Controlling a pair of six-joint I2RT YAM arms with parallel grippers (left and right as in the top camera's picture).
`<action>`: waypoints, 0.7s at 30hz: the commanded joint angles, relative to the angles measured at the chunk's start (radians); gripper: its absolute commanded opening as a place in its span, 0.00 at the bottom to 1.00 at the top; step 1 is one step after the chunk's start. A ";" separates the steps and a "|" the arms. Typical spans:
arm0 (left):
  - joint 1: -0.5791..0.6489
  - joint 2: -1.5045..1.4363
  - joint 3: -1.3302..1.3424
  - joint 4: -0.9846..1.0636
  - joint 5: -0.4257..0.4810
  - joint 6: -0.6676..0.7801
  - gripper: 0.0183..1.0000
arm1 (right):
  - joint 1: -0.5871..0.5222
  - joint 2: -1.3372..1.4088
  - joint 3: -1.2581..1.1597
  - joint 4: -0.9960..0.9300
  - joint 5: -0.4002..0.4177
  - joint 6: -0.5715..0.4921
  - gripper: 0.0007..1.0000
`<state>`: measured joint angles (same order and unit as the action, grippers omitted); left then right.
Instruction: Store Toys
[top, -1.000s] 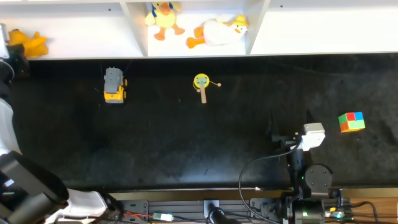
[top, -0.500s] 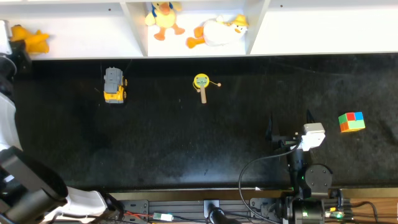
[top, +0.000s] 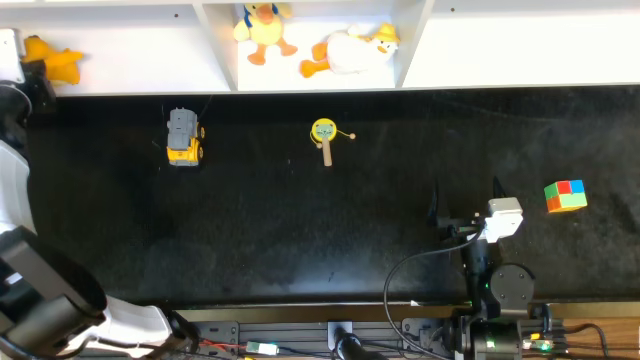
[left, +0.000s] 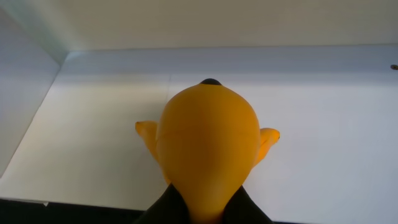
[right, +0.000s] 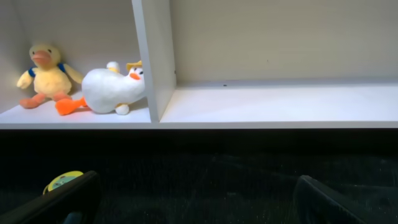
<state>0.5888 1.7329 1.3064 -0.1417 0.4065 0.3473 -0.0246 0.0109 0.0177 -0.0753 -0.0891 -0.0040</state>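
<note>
Up at the white shelf, left compartment, the left hand looks to be pinching a soft orange plush toy; right hand sits spread over the black desk.

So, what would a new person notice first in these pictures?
Probably the orange plush toy, held by the left gripper in the left shelf compartment. Next, the yellow duck and white duck in the middle compartment, and the colourful cube on the black table, far right.
</note>
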 joint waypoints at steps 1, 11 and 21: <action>-0.007 0.045 0.018 0.003 -0.008 0.015 0.10 | 0.005 -0.007 -0.013 0.004 0.004 -0.003 0.99; -0.007 0.046 0.018 0.056 -0.008 0.014 0.16 | 0.005 -0.007 -0.013 0.004 0.004 -0.003 1.00; -0.007 0.046 0.018 0.056 -0.004 0.014 0.21 | 0.005 -0.007 -0.013 0.004 0.004 -0.003 0.99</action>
<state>0.5884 1.7546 1.3121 -0.0875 0.4068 0.3477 -0.0246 0.0109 0.0177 -0.0753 -0.0895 -0.0044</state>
